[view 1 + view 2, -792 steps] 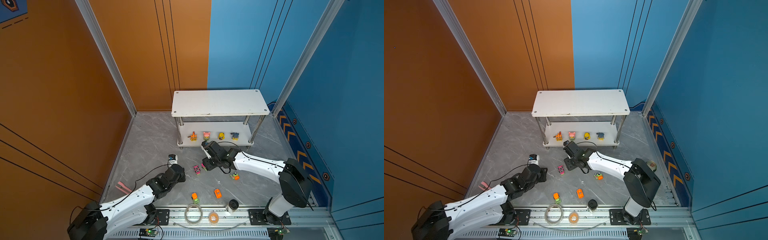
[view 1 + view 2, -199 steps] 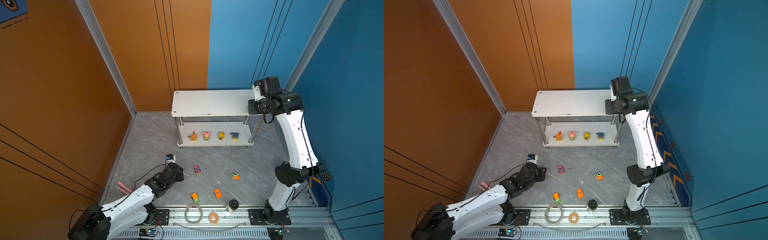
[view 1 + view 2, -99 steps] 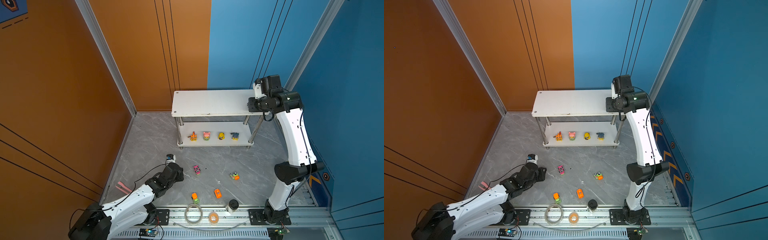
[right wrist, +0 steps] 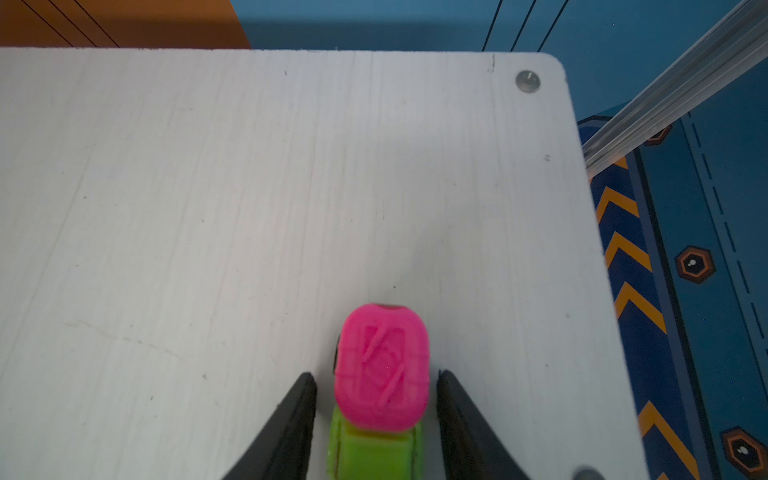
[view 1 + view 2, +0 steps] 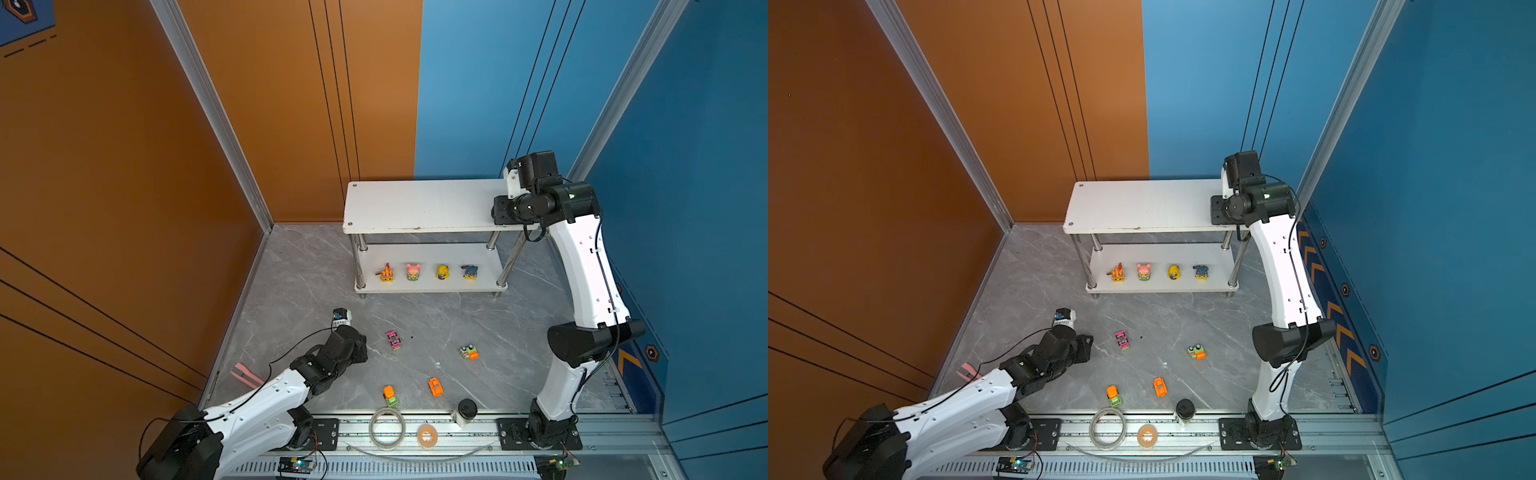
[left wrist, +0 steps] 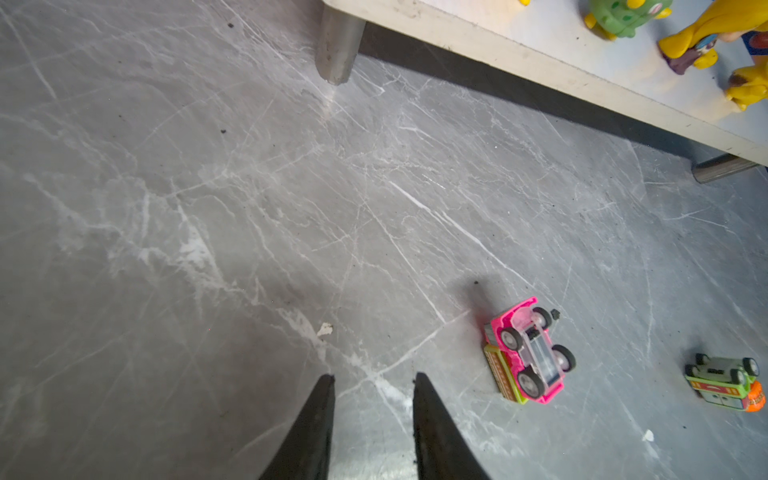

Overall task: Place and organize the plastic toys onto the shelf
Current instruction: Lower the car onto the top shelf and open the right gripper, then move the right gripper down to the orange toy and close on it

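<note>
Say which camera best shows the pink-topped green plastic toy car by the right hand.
Right wrist view: the pink-topped car sits close between the right hand's parted fingers. In both top views the right arm hides it; the left wrist view misses it.

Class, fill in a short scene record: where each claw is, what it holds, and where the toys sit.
Right claw: open, astride pink-and-green car on shelf top board
Left claw: open, empty, above floor
Lower board: four figurines
Floor: pink car, upturned green car, orange car, orange-green car
</note>
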`<state>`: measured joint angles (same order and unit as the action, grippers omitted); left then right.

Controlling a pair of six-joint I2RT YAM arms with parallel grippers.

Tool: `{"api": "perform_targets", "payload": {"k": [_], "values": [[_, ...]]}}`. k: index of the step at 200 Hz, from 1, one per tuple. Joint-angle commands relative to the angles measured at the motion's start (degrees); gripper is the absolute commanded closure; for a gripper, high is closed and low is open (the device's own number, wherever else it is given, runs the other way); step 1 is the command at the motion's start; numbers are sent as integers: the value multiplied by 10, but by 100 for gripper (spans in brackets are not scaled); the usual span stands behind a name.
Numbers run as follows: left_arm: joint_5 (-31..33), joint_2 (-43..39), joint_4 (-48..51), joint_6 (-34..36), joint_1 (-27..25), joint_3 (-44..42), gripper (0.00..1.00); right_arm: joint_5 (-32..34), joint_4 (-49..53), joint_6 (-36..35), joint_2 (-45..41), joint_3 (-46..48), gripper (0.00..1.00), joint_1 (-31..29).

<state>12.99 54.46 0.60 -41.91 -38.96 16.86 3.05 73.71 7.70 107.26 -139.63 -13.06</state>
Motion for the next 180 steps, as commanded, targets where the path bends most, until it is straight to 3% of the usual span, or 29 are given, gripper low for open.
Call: {"api": "perform_targets", "payload": {"k": [1,54,91,108,132,148,180], "values": [[-3,2,-2,-3,3,5,66,0,18,7,-16,10,49,1],[1,-12,12,-2,3,5,66,21,-6,23,-102,24,48,-14],[1,-25,25,5,2,-1,65,81,-70,39,-250,180,46,-72],[-2,-22,23,18,-8,2,59,121,-100,55,-324,300,49,-132],[12,-8,30,19,-27,7,59,169,-150,94,-399,497,62,-264],[18,-3,29,12,-28,3,59,190,-187,133,-413,614,64,-364],[18,0,17,9,-27,1,61,173,-300,185,-388,753,74,-483]]}}
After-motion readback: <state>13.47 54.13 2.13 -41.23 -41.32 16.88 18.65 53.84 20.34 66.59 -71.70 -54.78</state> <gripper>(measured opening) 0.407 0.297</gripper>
